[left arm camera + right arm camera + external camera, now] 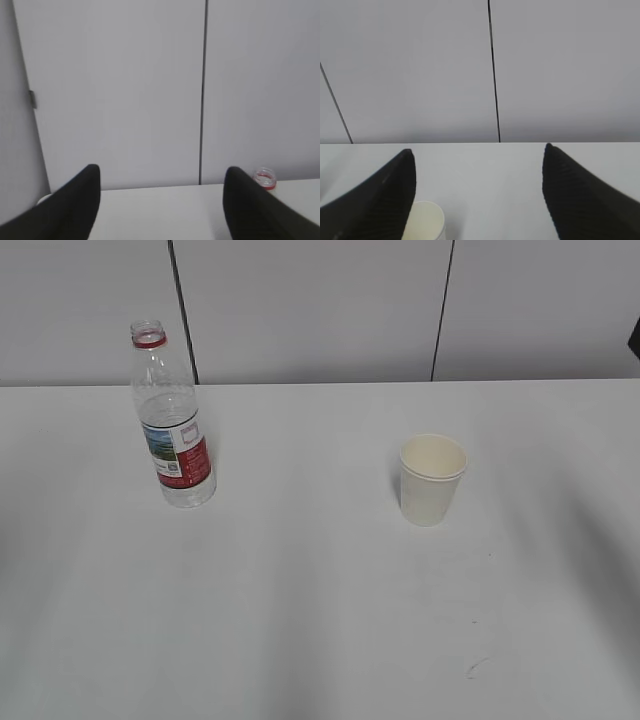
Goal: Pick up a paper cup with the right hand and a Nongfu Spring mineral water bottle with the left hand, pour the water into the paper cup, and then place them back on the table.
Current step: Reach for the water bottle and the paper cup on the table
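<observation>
The Nongfu Spring bottle (172,422) stands upright and uncapped on the white table (300,620) at the left, with clear water in its lower part. The cream paper cup (431,479) stands upright right of centre. Of my arms, only a dark sliver of the right gripper shows in the exterior view. In the left wrist view my left gripper (161,185) is open and empty, and the bottle's red neck ring (265,179) peeks out behind the right finger. In the right wrist view my right gripper (478,165) is open and empty, and the cup (424,222) sits low by the left finger.
A grey panelled wall (320,300) with dark seams runs behind the table's far edge. A small dark scuff mark (476,668) lies on the table near the front right. A dark edge shows at the far right of the exterior view (634,338).
</observation>
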Motion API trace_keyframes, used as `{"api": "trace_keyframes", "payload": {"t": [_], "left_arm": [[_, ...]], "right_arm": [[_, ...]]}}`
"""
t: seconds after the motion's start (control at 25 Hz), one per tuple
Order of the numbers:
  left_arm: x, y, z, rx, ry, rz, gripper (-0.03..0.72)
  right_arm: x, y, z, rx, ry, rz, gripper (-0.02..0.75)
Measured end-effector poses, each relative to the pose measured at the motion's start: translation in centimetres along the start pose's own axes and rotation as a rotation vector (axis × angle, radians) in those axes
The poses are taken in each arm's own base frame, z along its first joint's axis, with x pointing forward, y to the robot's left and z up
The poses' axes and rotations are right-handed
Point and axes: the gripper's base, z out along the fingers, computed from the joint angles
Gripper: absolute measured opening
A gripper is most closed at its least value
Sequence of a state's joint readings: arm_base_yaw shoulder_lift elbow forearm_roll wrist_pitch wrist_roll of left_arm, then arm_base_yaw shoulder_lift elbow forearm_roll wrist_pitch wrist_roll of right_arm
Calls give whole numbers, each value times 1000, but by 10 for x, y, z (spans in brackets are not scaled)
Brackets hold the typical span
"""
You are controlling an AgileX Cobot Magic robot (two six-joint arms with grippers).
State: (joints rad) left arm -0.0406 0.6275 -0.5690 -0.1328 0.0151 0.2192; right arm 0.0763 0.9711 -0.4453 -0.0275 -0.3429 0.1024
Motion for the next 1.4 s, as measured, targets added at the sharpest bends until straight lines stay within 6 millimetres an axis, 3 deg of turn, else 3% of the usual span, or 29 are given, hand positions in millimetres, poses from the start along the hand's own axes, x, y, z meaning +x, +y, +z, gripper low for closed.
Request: {"api": "trace_keyframes", "payload": {"t": [0.24,0.52,0.84,1.04,1.4], "left_arm": [[20,-26,48,124,23,32,464],[59,-36,76,130,78,-51,464],[111,-54,79,270,124,-72,464],[137,-66,80,375,99,-48,464],[149,-73,88,425,60,-67,464]], "right_arm": [[0,0,0,0,-1,2,581],[0,0,0,0,-1,1,581],[6,3,5,-38,31,-103,581],[18,4,17,-53,89,-68,581],[57,16,32,-224,58,-26,581]]}}
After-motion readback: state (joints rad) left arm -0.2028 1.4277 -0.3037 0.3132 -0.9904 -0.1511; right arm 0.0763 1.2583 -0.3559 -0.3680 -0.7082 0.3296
